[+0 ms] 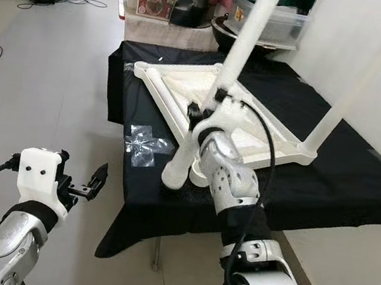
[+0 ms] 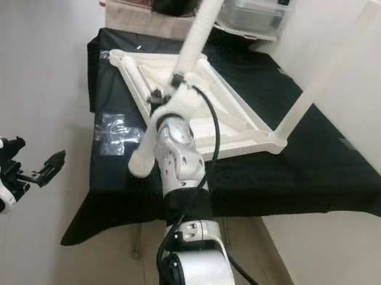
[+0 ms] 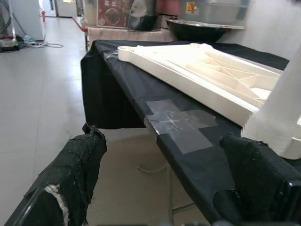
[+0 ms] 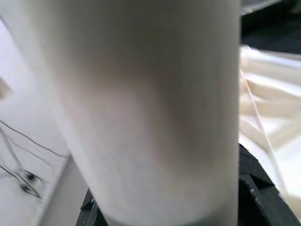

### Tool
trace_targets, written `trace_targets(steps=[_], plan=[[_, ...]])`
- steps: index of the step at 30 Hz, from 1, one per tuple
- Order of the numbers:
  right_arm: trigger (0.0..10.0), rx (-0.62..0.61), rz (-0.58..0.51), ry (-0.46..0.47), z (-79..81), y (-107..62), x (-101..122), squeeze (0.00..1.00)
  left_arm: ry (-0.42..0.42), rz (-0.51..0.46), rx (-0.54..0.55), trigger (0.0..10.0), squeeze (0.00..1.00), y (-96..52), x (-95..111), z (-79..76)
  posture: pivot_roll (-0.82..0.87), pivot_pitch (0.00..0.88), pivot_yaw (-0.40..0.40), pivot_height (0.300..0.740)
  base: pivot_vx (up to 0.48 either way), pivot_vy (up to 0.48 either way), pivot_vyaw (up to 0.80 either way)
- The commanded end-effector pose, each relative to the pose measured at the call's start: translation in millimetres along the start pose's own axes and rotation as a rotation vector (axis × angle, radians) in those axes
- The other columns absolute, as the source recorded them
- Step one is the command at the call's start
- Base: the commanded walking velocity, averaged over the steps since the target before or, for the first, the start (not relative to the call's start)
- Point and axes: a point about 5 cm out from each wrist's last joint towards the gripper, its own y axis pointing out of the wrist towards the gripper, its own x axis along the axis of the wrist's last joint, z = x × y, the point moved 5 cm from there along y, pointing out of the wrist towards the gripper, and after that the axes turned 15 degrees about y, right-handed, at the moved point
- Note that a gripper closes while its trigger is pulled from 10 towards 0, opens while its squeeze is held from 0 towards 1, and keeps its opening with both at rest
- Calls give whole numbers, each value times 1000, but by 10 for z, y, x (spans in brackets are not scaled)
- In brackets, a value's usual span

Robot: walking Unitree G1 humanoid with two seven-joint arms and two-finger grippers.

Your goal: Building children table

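I have a long white plastic table leg (image 1: 238, 62) clamped in my right gripper (image 1: 207, 112), my two black fingers closed round its shaft about midway, the leg leaning up and away from me with its lower end (image 1: 176, 173) near the front edge of the black-draped work table (image 1: 361, 180). The white ribbed plastic tabletop (image 1: 185, 86) lies upside down on that black cloth, and one white leg (image 1: 359, 84) already stands upright in its near right corner socket. So I judge I am at the step of fitting a second leg, with the job well short of done. My left gripper (image 1: 90, 185) hangs low over the grey floor beside the table, fingers spread wide and holding nothing; from its wrist I look along the near rim of the tabletop and a cross of clear tape stuck flat on the cloth. Next, I think, I must swing the leg's lower end to a free corner, set it square over the socket and press or twist it home, perhaps bracing the tabletop with my left.
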Motion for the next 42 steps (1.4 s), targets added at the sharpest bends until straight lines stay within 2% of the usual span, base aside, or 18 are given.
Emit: trace_targets(steps=[1,3,4,5,6,7,12,13,15,16,17,19,22,25,30,36,39,42], plan=[[0,18,-14,26,37,1,71,0,0,13,4,10000,0,-10,-41,-23,134,0,-115,740,0,0,0],[0,32,-21,29,40,8,120,0,0,13,3,10000,0,-11,-43,-30,134,0,-115,740,0,0,0],[0,125,-23,59,145,24,232,0,-2,13,1,10000,0,-12,-44,-41,131,0,-114,740,0,0,0],[0,125,-23,59,145,24,232,0,-2,13,1,10000,0,-12,-44,-41,131,0,-114,740,0,0,0],[0,289,-28,105,318,4,404,0,-4,13,-3,10000,0,-8,-45,-48,131,0,-114,740,0,0,0],[0,541,-48,154,536,-98,679,0,-7,12,-9,10000,0,3,-43,-51,121,0,-108,740,0,0,0],[0,637,-65,158,572,-157,792,0,-10,4,-14,10000,0,13,-26,-51,121,0,-108,740,0,0,0],[0,717,-52,187,607,-217,851,0,-20,-4,-24,10000,0,12,-8,-57,122,0,-106,740,0,0,0],[0,717,-52,187,607,-217,851,0,-20,-4,-24,10000,0,12,-8,-57,122,0,-106,740,0,0,0],[0,883,-54,223,682,-373,977,0,-46,-18,-57,10000,0,-6,25,-93,123,0,-102,740,0,0,0],[0,883,-54,223,682,-373,977,0,-46,-18,-57,10000,0,-6,25,-93,123,0,-102,740,0,0,0],[0,1017,-2,231,729,-508,959,0,-48,-28,-120,10000,0,-35,51,-173,130,0,-101,740,0,0,0],[0,1069,30,237,756,-567,922,0,-46,-35,-157,10000,0,-50,70,-214,131,0,-100,740,0,0,0],[0,1195,106,241,823,-710,800,0,-42,-63,-264,10000,0,-99,153,-307,140,0,-100,740,0,0,0],[0,1236,125,242,826,-741,779,0,-37,-73,-316,10000,0,-122,185,-356,144,0,-101,740,0,0,0],[0,1353,204,233,856,-870,706,0,-15,-107,-495,10000,0,-199,296,-513,143,0,-97,740,0,0,0],[0,1364,219,199,835,-895,671,0,2,-107,-532,10000,0,-196,312,-516,143,0,-93,740,0,0,0],[0,1302,201,133,746,-793,650,0,13,-91,-542,10000,0,-195,273,-522,137,0,-86,740,0,0,0]])
